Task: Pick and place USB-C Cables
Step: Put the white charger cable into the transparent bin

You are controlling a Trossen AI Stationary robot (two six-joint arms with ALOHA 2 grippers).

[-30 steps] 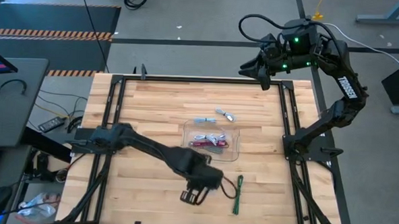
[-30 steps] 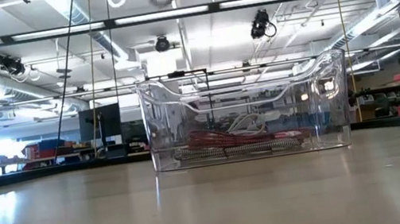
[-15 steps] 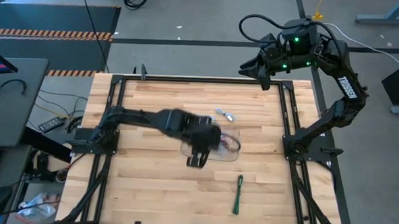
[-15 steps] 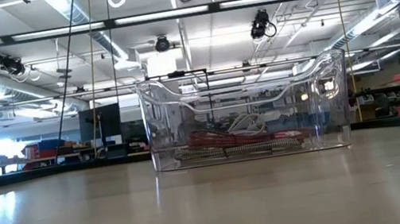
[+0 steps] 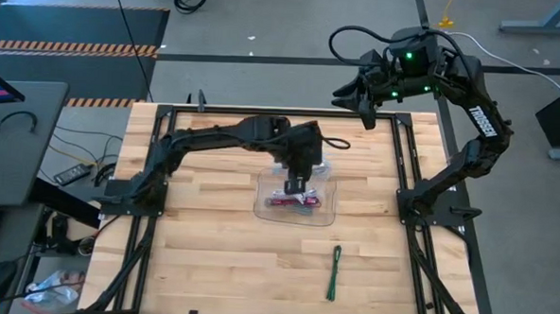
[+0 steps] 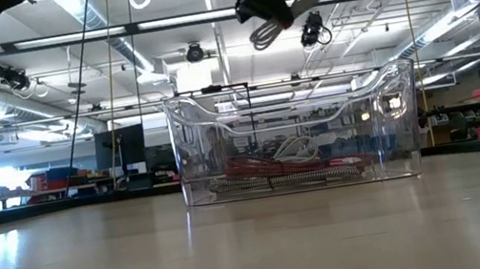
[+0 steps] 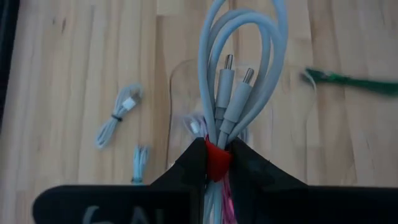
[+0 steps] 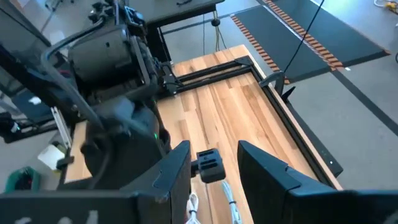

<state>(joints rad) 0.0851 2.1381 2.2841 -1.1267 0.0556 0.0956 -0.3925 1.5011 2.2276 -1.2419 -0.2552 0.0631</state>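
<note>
The left gripper (image 7: 214, 163) pinches a grey cable (image 7: 239, 74) at its red tie, over the tray (image 5: 327, 216); light and floppy, its loops dangle ahead. Right gripper (image 8: 214, 163) waits open, well off

1. Held cable (image 7: 239, 74): pale grey, silver plug tips, red tie at the pinch point.
2. Left gripper (image 7: 214, 163): black fingers.
3. Tray (image 6: 293, 136): clear plastic; contents dark red and whitish.
4. Loose cable (image 5: 334, 271) on the table: green.
5. Two small cables (image 7: 115, 118) beside the tray: light grey-white, one with a dark band.
6. Table (image 5: 210, 249): light wood, striped planks, black frame.
7. Right arm (image 5: 471, 118): black, white lettering, green lights.
8. Floor mat (image 5: 72, 46): orange-and-black striped edge.
</note>
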